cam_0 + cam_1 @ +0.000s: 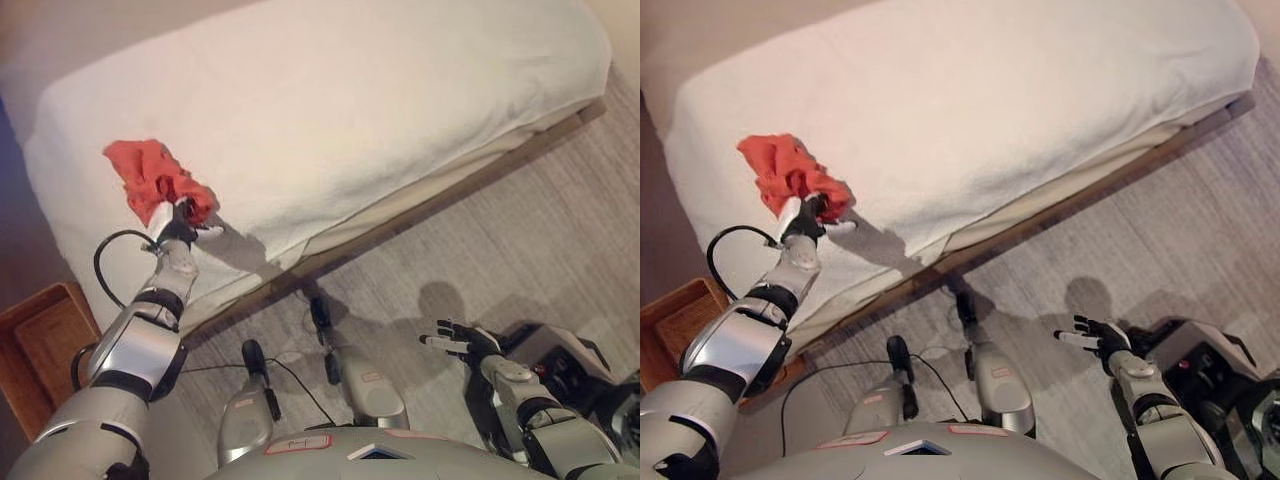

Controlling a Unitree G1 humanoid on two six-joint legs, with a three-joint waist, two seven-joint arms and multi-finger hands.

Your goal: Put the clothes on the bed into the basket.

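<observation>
One garment is all I can count on the bed: a crumpled red cloth point(150, 178) near the mattress's left edge, towards its near corner. One wooden basket point(40, 345) stands on the floor at the far left, below that edge, and only part of it shows. The left hand point(183, 222) reaches up from the lower left and sits at the cloth's lower end, its dark fingers spread open at the red folds, not yet pinching the fabric, with one white-tipped finger point(210, 230) sticking out to the right over the sheet. The rest of the cloth lies beyond and to the left of the fingers, heaped in folds on the white bed point(380, 110). The mattress side drops away between the cloth and the basket. Past the bed's near long edge comes grey plank floor point(520, 240). At the far right, low over that floor and well apart from the bed, the right hand point(462, 340) hangs with its fingers spread, holding nothing.
</observation>
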